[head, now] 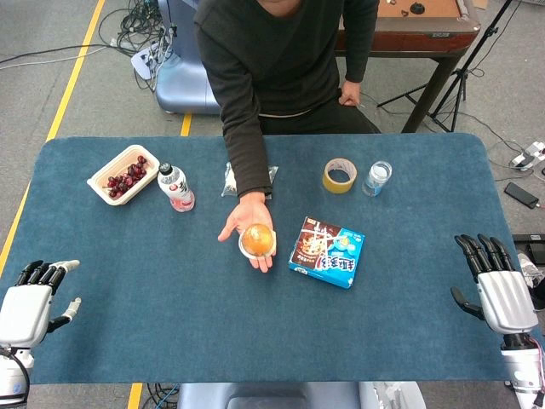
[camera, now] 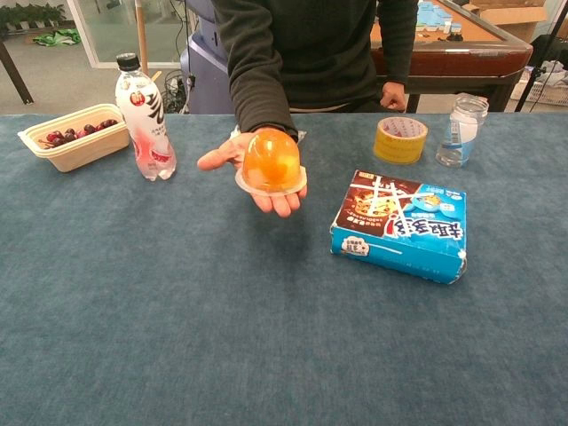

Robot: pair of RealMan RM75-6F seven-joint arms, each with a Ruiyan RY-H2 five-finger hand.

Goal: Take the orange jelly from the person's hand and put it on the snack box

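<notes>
The orange jelly (head: 257, 239) (camera: 271, 161), a domed cup with a clear rim, sits on the person's open palm (head: 247, 223) (camera: 232, 154) over the middle of the table. Just to its right lies the blue snack box (head: 328, 250) (camera: 401, 224), flat on the cloth. My left hand (head: 32, 300) is held above the table's left front edge with fingers apart, holding nothing. My right hand (head: 496, 285) is held above the right front edge, fingers spread, also holding nothing. Both hands are far from the jelly, and neither shows in the chest view.
A tray of cherries (head: 124, 174) (camera: 75, 135) and a pink drink bottle (head: 176, 187) (camera: 145, 118) stand at the back left. A yellow tape roll (head: 340, 175) (camera: 400, 139) and a small clear bottle (head: 376, 178) (camera: 462, 130) stand at the back right. A small packet (head: 230, 180) lies behind the person's arm.
</notes>
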